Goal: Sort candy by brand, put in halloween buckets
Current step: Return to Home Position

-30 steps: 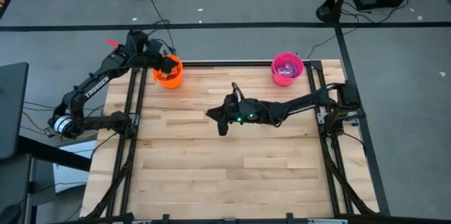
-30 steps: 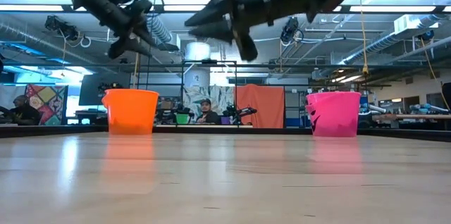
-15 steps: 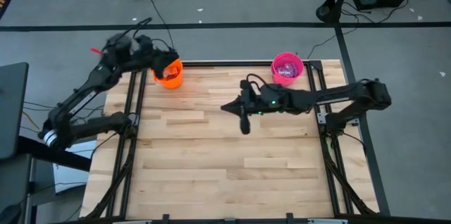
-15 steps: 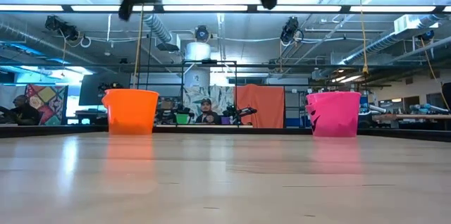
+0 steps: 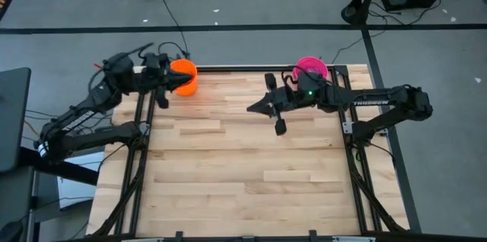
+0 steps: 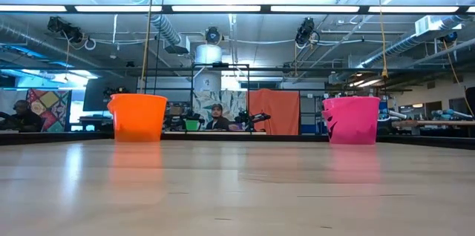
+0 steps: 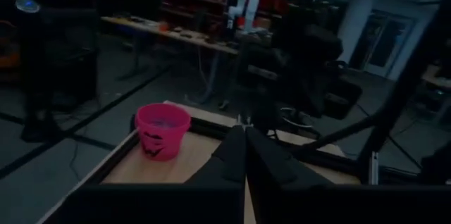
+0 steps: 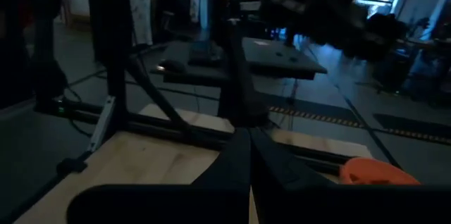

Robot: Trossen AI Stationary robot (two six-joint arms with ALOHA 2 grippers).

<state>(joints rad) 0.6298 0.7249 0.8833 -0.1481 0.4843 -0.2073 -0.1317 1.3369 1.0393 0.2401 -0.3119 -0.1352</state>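
Note:
The orange halloween bucket (image 5: 186, 73) stands upright at the table's far left corner, also in the low view (image 6: 138, 117). The pink bucket (image 5: 312, 65) stands at the far right and shows in the low view (image 6: 349, 119). My left gripper (image 5: 179, 82) is shut and empty, high beside the orange bucket's near left side. My right gripper (image 5: 251, 109) is shut and empty, high over the table, left of the pink bucket. No candy shows on the table top. What lies inside the buckets I cannot make out.
Black frame rails (image 5: 144, 143) run along the table's left, right and far edges. The wooden table top (image 5: 243, 173) stretches bare toward the near edge. Beyond the table, people sit in the room behind (image 6: 217, 117).
Both arms have risen, and in the low view only their lowest tips stay in the picture. My right gripper has drawn back from the table's middle toward the right and far edges, nearer the pink bucket. My left arm has risen beside the orange bucket.

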